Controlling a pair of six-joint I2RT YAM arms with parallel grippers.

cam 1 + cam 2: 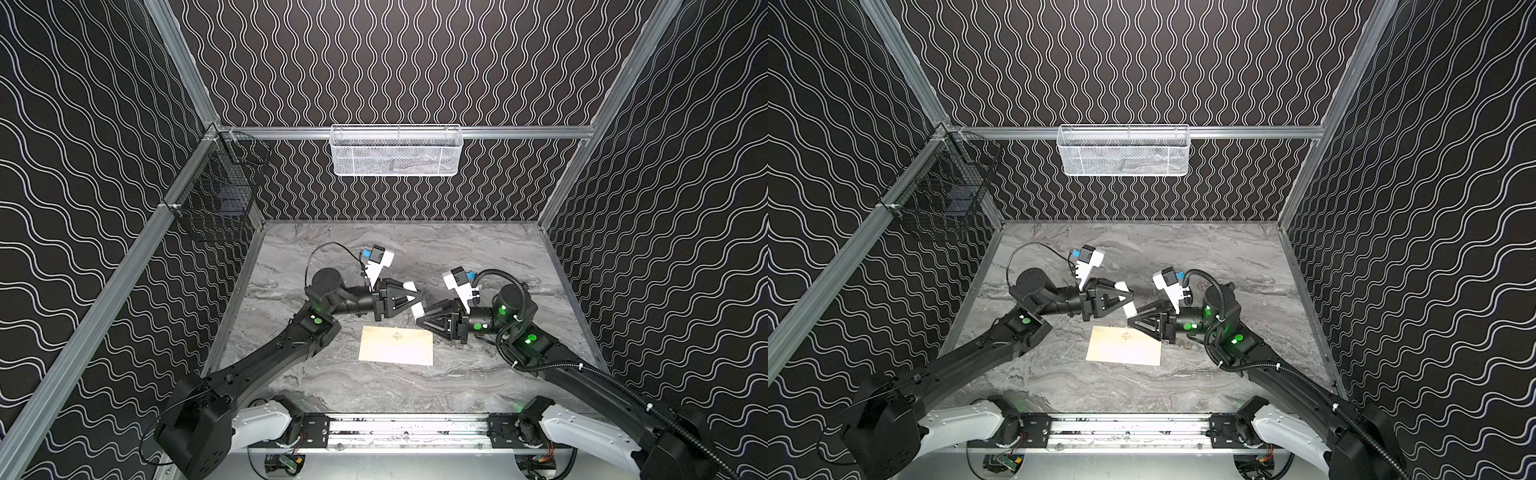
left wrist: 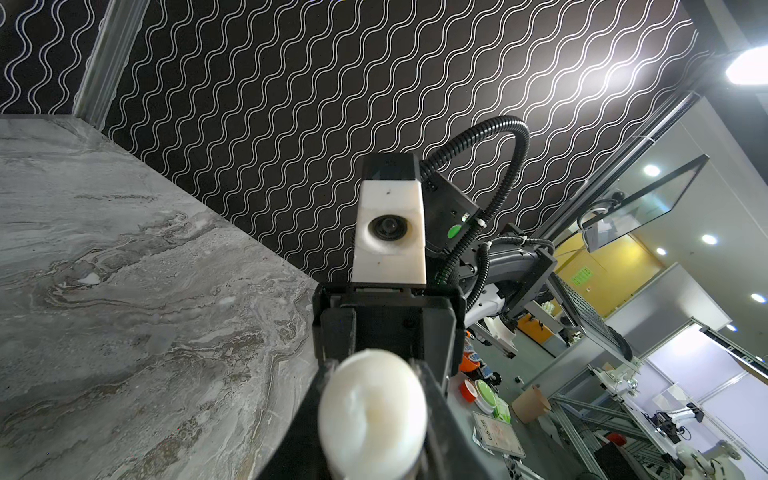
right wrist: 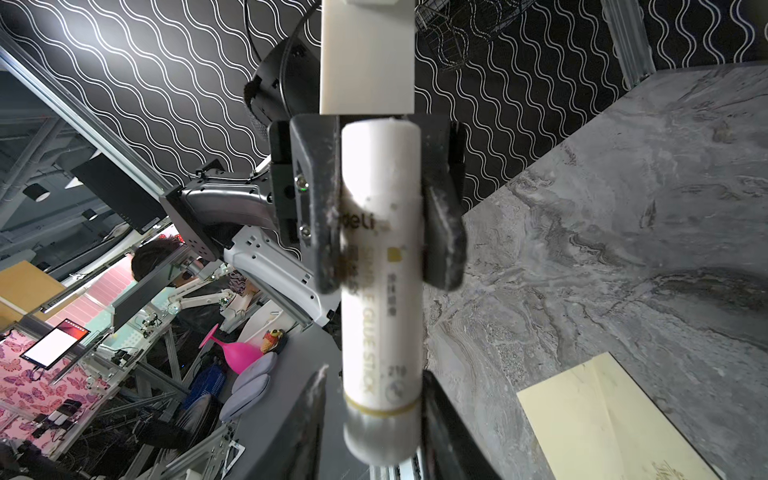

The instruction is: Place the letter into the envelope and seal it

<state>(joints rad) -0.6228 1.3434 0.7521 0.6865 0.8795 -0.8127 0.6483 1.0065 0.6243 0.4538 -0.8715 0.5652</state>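
Glue stick (image 3: pixel 380 316) clamped by the left gripper (image 3: pixel 384 232), its free end flanked by the right gripper (image 3: pixel 374 374).
The right jaws do not grip it yet. Nearby the envelope (image 1: pixel 397 345) is laid flat on the table (image 1: pixel 478 249); no letter is seen. Light, limp, slippery paper is expected, best pinned at an edge.

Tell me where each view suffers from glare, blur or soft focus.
Left wrist view: a ceiling lamp flares white, and the glue stick end close to the lens is soft. Right wrist view: the stick's near end is blurred, its mid label legible. In both top views: even light, the envelope sharp, no glare.
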